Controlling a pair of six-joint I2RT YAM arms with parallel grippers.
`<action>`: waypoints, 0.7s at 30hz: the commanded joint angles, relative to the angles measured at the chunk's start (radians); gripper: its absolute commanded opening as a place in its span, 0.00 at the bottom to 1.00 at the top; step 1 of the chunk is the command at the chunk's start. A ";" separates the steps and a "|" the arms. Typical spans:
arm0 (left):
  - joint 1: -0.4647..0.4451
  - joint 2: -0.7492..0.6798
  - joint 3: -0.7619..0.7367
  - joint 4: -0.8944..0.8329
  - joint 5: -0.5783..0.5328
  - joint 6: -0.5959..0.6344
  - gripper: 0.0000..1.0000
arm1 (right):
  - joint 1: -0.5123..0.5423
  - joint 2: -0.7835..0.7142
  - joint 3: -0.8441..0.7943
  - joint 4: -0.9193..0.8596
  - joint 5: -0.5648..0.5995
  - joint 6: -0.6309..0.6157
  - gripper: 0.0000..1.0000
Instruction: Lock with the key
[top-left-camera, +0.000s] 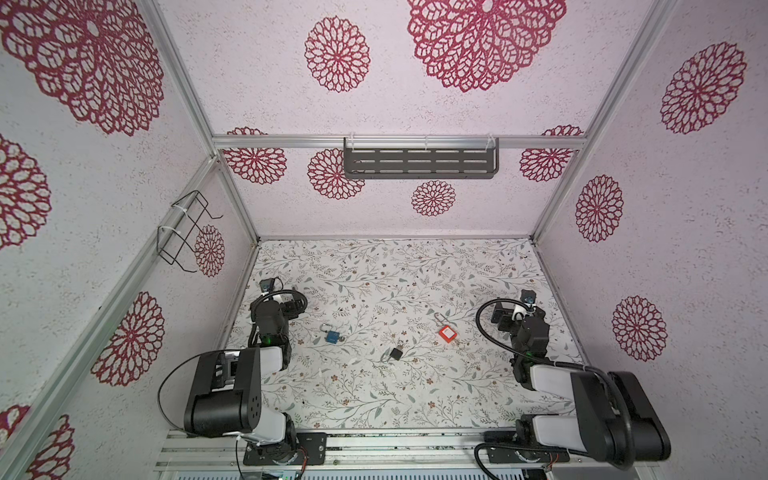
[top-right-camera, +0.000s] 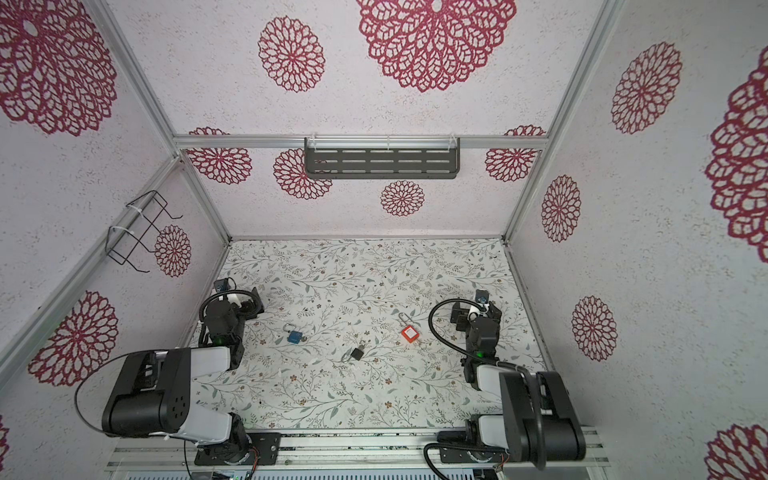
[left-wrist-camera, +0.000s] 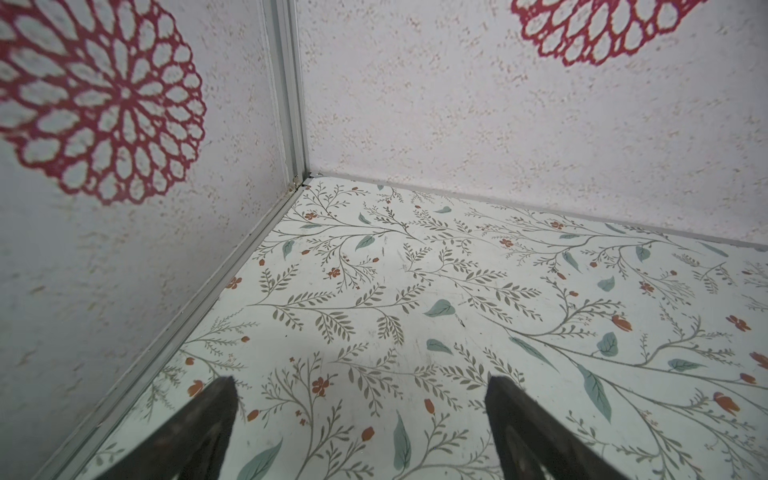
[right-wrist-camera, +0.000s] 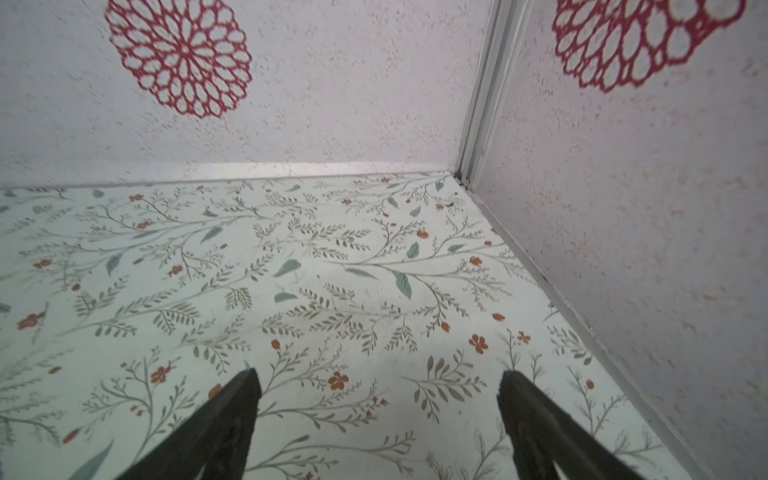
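Padlocks lie untouched on the floral table (top-left-camera: 415, 270) as we look down: a blue padlock (top-left-camera: 332, 335) nearest the left side, a black padlock (top-left-camera: 395, 354) at mid-table, and a red padlock (top-left-camera: 446, 333) toward the right. We cannot make out the key clearly at this size. We see the left gripper (left-wrist-camera: 359, 386) and the right gripper (right-wrist-camera: 380, 380) well apart from the locks, fingers spread wide over bare table, holding nothing.

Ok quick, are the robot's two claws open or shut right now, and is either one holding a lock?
Left gripper: open, holding nothing.
Right gripper: open, holding nothing.
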 joint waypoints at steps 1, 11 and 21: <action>-0.015 -0.097 0.061 -0.162 -0.032 0.003 0.97 | 0.008 -0.104 0.098 -0.293 -0.107 0.026 0.89; -0.138 -0.332 0.442 -1.022 0.269 -0.298 0.97 | 0.302 -0.116 0.428 -0.998 -0.148 -0.043 0.89; -0.333 -0.458 0.328 -1.057 0.272 -0.468 0.98 | 0.442 0.087 0.638 -1.360 -0.131 -0.112 0.80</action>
